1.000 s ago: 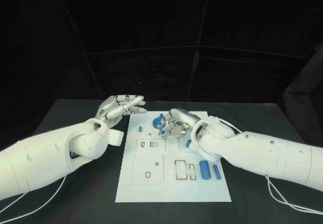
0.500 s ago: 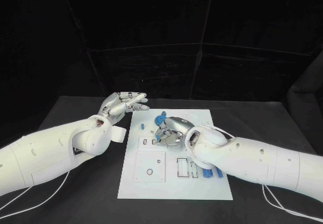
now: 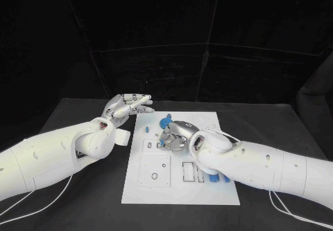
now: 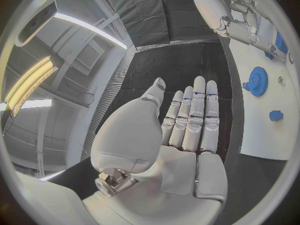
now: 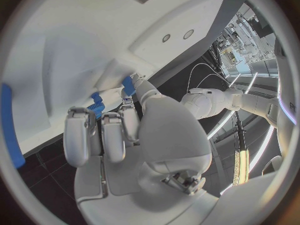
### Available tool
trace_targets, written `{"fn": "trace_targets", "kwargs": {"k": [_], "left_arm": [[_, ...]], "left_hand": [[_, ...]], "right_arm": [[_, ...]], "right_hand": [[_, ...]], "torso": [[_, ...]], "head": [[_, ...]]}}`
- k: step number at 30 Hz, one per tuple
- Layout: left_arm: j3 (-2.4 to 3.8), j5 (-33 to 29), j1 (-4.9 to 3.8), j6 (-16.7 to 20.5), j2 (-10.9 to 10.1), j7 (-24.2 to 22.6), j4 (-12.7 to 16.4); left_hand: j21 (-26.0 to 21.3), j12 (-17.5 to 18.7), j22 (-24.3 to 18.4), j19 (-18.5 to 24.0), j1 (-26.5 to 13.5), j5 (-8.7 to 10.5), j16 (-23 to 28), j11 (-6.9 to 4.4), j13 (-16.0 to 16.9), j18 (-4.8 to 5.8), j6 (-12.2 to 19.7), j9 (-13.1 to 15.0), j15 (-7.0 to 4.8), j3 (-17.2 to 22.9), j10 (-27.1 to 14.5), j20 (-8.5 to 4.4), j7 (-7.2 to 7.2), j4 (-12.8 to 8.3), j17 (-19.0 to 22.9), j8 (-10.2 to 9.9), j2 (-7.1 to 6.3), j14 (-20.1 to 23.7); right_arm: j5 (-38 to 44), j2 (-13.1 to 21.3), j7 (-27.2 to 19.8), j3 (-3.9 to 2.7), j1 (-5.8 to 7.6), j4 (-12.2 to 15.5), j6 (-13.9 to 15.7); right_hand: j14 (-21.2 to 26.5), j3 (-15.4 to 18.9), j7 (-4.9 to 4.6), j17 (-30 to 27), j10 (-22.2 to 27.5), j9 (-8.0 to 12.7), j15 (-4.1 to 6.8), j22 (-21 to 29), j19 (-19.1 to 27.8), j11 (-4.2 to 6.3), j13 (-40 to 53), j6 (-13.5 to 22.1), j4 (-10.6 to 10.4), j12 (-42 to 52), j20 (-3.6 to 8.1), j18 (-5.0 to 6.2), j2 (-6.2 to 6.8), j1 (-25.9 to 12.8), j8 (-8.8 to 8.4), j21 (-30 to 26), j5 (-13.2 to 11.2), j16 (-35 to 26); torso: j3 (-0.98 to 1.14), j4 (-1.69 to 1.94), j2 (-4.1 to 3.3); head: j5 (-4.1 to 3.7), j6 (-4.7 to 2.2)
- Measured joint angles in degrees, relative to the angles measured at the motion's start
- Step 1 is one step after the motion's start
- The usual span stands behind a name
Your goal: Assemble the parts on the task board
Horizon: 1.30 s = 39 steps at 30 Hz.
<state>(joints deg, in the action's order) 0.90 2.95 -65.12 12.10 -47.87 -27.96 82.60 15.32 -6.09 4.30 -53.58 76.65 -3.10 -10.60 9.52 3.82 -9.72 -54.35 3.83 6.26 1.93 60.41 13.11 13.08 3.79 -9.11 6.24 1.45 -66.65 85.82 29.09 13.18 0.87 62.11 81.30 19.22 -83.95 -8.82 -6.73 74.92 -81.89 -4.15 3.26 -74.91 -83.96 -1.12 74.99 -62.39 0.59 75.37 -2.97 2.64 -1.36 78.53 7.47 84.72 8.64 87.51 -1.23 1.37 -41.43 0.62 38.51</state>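
Your right hand (image 3: 177, 135) sits low over the task board (image 3: 181, 192) near the bench's middle, fingers curled on a small blue block (image 5: 95, 105) — pinched there. Your left hand (image 3: 126, 109) hovers spread and empty beside the board's far left corner.

One white task board (image 3: 179, 190) lies on one black bench (image 3: 69, 202), and two silver hands show above it, the left hand (image 3: 127, 108) and the right hand (image 3: 177, 135). In the head view, five blue parts can be counted on or over the board: one gear (image 3: 166, 122), one small upright peg (image 3: 147, 129), one tiny piece in the right hand (image 3: 159, 145), and two long pieces (image 3: 212, 178) partly hidden under the right arm; any more beneath that arm cannot be told.
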Motion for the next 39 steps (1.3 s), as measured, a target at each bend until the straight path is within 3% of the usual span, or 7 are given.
{"fn": "trace_targets", "kwargs": {"k": [10,14,17,22,35,39], "left_arm": [[0.0,-0.02,0.0,-0.01,0.04,0.01,-0.11],[0.0,-0.02,0.0,-0.02,0.05,0.02,-0.13],[0.0,-0.03,0.0,-0.02,0.05,0.03,-0.15],[0.0,-0.04,0.0,-0.03,0.06,0.03,-0.18],[0.0,-0.05,0.0,-0.04,0.06,0.05,-0.21],[0.0,-0.06,0.0,-0.05,0.05,0.06,-0.22]], "left_hand": [[0.0,0.0,0.01,0.0,0.0,0.0,0.0,0.0,0.0,0.0,0.0,0.0,0.0,0.0,0.0,0.0,0.0,0.0,0.0,0.0,0.0,0.0],[0.0,0.0,0.01,0.0,0.0,0.0,0.0,0.0,0.0,0.0,0.0,0.0,0.0,0.0,0.0,0.0,0.0,0.0,0.0,0.0,0.0,0.0],[0.0,0.0,0.01,0.0,0.0,0.0,0.0,0.0,0.0,0.0,0.0,0.0,0.0,0.0,0.0,0.0,0.0,0.0,0.01,0.0,0.0,0.0],[0.0,0.0,0.01,0.0,0.0,0.0,0.0,0.0,0.0,0.0,0.0,0.0,0.0,0.0,0.0,0.0,0.0,0.0,0.01,0.0,0.0,0.0],[0.0,0.0,0.01,0.0,0.0,0.0,0.0,0.0,0.0,0.0,0.0,0.0,0.0,0.0,0.0,0.0,0.0,0.0,0.01,0.0,0.0,0.0],[0.0,0.0,0.01,0.0,0.0,0.0,0.0,0.0,0.0,0.0,0.0,0.0,0.0,0.0,0.0,0.0,0.0,0.0,0.01,0.0,0.0,0.0]], "right_arm": [[0.51,-0.02,0.14,-0.12,0.05,-0.1,-0.74],[0.78,-0.02,0.26,-0.18,0.13,-0.15,-1.29],[0.98,-0.02,0.35,-0.2,0.16,-0.15,-1.77],[1.36,0.02,0.61,-0.15,0.11,-0.03,-2.72],[2.15,0.06,1.27,-0.2,0.14,0.27,-3.2],[2.27,0.08,1.58,-0.21,0.14,0.35,-3.18]], "right_hand": [[0.0,0.01,-0.07,-0.01,0.02,-0.03,0.0,0.0,0.0,-0.03,-0.03,-0.07,-0.01,-0.04,0.0,0.0,0.22,-0.22,0.02,0.0,-0.19,0.0],[0.01,0.01,0.01,-0.01,0.65,-0.06,-0.43,0.0,0.0,-0.66,-0.19,-0.18,-0.01,-1.17,0.0,0.0,0.93,-1.38,0.17,-0.05,-0.3,0.0],[-0.18,0.01,-0.11,-0.01,1.48,-0.04,-0.62,0.0,-0.09,-0.85,-0.16,0.61,-0.01,-2.42,-0.35,0.0,1.5,-1.96,-0.69,-0.22,-0.54,0.0],[0.04,0.07,-0.96,-0.01,2.17,0.58,-1.05,0.0,-0.01,-1.54,-0.05,2.56,-0.38,-3.33,-0.83,0.0,2.26,-3.17,-1.9,-0.22,-0.34,0.0],[-0.09,1.24,-1.05,-0.01,2.38,0.39,-1.33,0.0,0.0,-1.74,-0.05,2.87,-1.54,-4.27,-1.23,0.0,4.23,-4.79,-2.51,-0.46,0.83,-0.21],[-0.09,2.1,-0.97,-0.01,2.79,0.36,-1.33,0.0,0.0,-1.75,-0.13,2.94,-2.4,-4.27,-1.23,0.0,5.39,-5.99,-2.61,-0.46,0.83,-0.21]], "torso": [[0.0,0.02,-0.01],[0.0,0.02,-0.01],[0.0,0.02,-0.01],[0.01,0.02,-0.01],[0.03,0.02,-0.01],[0.03,0.02,-0.01]], "head": [[-0.04,0.34],[0.0,0.47],[0.04,0.53],[0.05,0.62],[0.02,0.71],[-0.01,0.73]]}}
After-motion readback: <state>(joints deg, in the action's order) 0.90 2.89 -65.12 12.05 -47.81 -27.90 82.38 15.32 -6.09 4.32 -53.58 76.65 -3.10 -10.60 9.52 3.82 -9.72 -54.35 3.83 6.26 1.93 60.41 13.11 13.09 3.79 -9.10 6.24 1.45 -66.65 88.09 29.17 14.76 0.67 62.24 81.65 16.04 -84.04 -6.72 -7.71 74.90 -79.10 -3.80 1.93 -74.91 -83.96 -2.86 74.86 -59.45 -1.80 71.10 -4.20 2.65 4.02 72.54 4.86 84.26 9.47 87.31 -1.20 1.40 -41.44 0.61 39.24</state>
